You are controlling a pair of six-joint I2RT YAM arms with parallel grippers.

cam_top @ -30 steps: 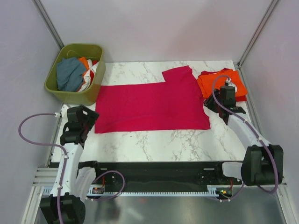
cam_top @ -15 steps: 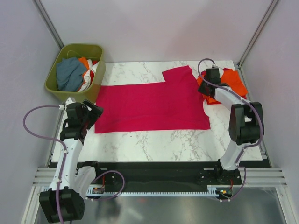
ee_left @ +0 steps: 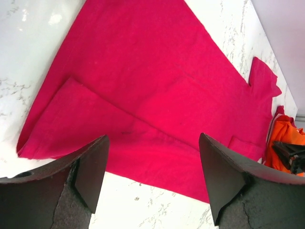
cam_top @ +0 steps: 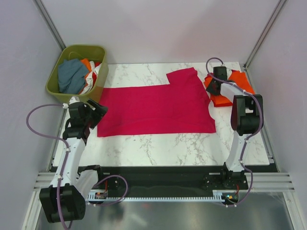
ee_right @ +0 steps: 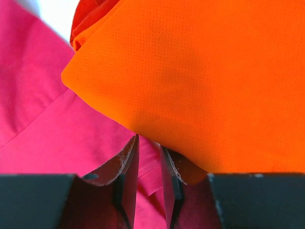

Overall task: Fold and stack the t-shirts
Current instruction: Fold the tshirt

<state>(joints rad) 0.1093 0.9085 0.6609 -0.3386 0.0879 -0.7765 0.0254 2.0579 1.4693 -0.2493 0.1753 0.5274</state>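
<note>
Soft, limp magenta-pink cloth t-shirt (ee_left: pixel 143 86) lies flat ahead of my left gripper (ee_left: pixel 152 138), jaws wide apart; I'd pinch its near hem. My right gripper (ee_right: pixel 148 142) is narrowed at the folded bright-orange t-shirt (ee_right: pixel 200 71)'s edge; whether it grips, I cannot tell.

An olive-green plastic basket (cam_top: pixel 72 98) stands at the far-left corner of the white marbled table (cam_top: pixel 158 143)
</note>
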